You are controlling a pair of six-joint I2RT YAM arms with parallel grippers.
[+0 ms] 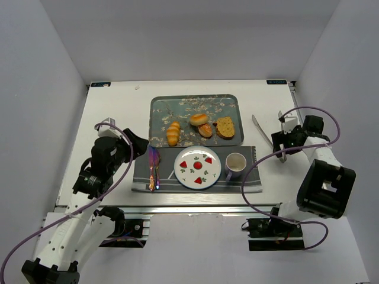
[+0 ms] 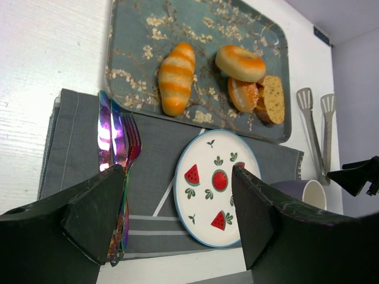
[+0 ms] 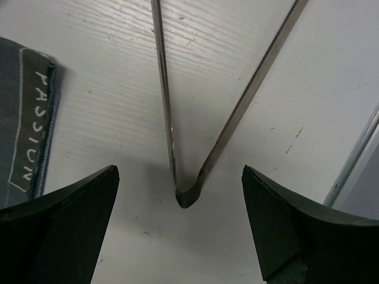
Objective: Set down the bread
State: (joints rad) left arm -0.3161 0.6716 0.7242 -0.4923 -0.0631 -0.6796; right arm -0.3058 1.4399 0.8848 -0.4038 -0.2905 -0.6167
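- We see the bread [image 1: 199,119], a golden-brown ring, lying on the patterned tray [image 1: 161,109] in the upper middle of the top view, towards the tray's right half.
- In the left wrist view the bread [image 2: 240,63] sits in the upper right, resting against the small orange bun [image 2: 243,94] just below it. A slice of toast [image 2: 272,99] leans on the bun's right side.
- The ridged roll [image 1: 173,133] lies apart from the bread, on the tray's left half. In the left wrist view the roll [image 2: 176,77] is left of centre.
- Below the tray, the watermelon plate [image 1: 198,155] sits on the grey placemat [image 1: 141,178] with nothing on it. The cup [image 1: 235,164] stands just to its right and the iridescent cutlery [image 1: 153,168] lies to its left.
- The left gripper [image 1: 138,145] hangs at the left of the placemat. Its own camera shows the left gripper [image 2: 177,173] spread wide and holding nothing, with the plate [image 2: 204,201] and cutlery [image 2: 115,136] showing between the fingers.
- The tongs [image 1: 260,131] lie on the bare table at the right of the top view, just beside the placemat.
- The right gripper [image 1: 283,142] hangs over them. In its own view the right gripper [image 3: 180,171] is wide open, with the joined end of the tongs [image 3: 172,118] lying between the fingers but clear of both.
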